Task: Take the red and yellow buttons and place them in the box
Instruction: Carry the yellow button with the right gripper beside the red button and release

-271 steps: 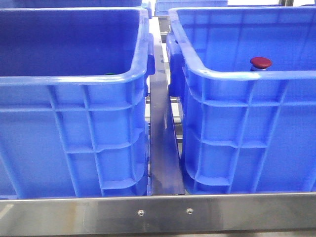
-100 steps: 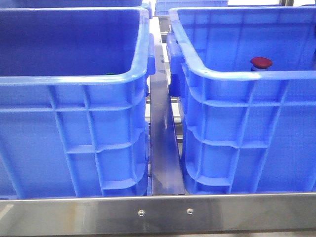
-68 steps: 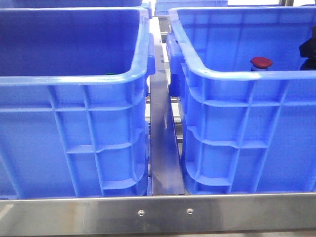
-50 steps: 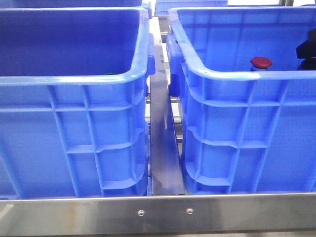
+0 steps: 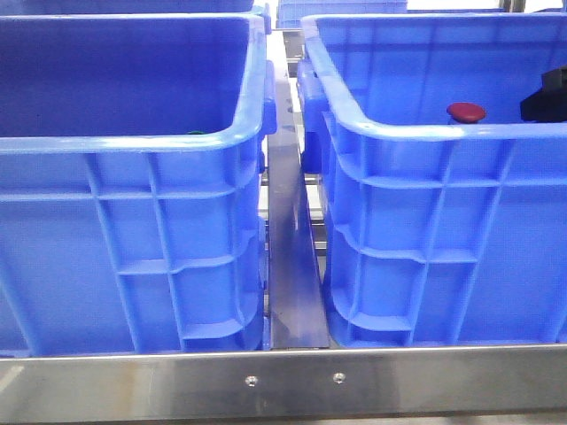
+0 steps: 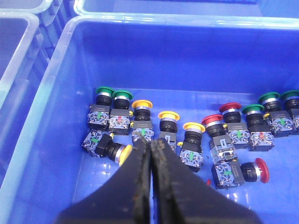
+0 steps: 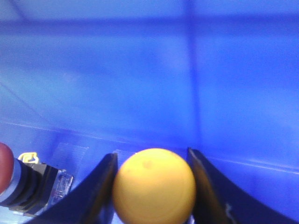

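Jaws of right gripper (image 7: pixel 152 186) clamp yellow button (image 7: pixel 153 185).

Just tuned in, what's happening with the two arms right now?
The right gripper is inside the right-hand box, its fingers closed around a yellow button, beside a red button already lying there. The left gripper hangs shut and empty over the other crate, where green, yellow and red buttons remain.
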### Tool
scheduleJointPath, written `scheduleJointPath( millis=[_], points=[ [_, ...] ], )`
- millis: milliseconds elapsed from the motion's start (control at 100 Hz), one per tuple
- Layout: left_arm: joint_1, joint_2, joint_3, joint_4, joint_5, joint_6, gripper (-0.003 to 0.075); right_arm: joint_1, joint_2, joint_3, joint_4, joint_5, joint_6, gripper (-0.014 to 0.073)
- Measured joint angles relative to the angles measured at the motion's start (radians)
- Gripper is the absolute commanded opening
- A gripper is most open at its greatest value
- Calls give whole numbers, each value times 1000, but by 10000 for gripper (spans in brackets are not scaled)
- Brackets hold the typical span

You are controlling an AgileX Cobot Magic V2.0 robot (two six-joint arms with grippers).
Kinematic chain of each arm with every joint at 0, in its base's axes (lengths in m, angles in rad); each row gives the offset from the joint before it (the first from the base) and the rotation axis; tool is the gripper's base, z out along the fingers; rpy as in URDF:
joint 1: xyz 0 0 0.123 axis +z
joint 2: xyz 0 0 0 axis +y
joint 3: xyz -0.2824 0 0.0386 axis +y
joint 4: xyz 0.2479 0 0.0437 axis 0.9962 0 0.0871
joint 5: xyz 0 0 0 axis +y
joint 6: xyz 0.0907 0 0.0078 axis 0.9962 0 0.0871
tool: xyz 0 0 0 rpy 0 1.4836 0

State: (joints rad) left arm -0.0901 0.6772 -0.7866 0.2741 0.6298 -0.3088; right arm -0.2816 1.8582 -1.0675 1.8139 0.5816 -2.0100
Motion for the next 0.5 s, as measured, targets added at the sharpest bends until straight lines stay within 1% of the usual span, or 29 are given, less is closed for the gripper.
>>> scheduleJointPath(
  millis=[50,60,110,160,330,500],
  points=[
    [0,0,0,0,0,0,-19,0,0,0,-3,-2,0,476],
    [0,0,0,0,0,0,-19,0,0,0,-3,-3,0,476],
    [0,0,0,0,0,0,-19,0,0,0,-8,-4,7,531],
    [0,0,0,0,0,0,-19,0,-8,0,-8,-9,14,556],
    [0,0,0,0,0,0,-19,0,-87,14,-8,-11,42,561],
    [0,0,0,0,0,0,-19,0,-229,72,-9,-30,64,561]
  ],
)
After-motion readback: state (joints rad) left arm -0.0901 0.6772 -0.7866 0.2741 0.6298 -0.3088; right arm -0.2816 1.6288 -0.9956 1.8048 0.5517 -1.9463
